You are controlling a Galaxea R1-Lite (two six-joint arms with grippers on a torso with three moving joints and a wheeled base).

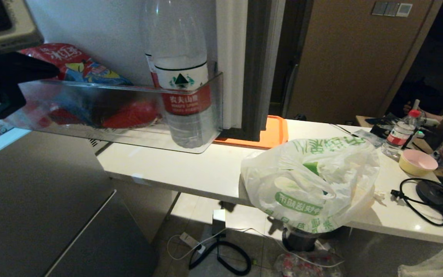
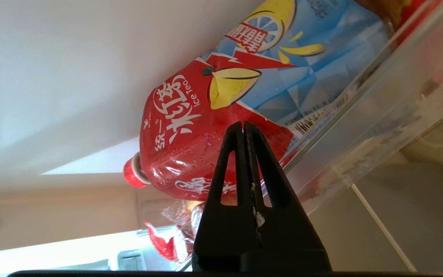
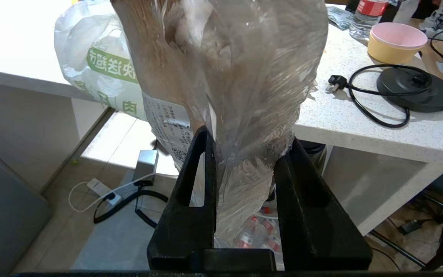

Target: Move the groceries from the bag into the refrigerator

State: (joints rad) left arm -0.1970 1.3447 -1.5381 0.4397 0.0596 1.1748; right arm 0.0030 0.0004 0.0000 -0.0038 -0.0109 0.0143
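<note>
Right tool [image 3: 244, 173] pinching clear crinkly pack of pale lumps [image 3: 225, 69], left tool [image 2: 243, 127] pressed together.

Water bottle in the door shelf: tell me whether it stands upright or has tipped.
Upright. The water bottle stands on its base in the clear door shelf, beside the ice tea bottle, which leans.

head view: dim, we see counter [image 1: 190, 169] glare
left wrist: bright, washed wall
right wrist: sharp, blown-out corner
</note>
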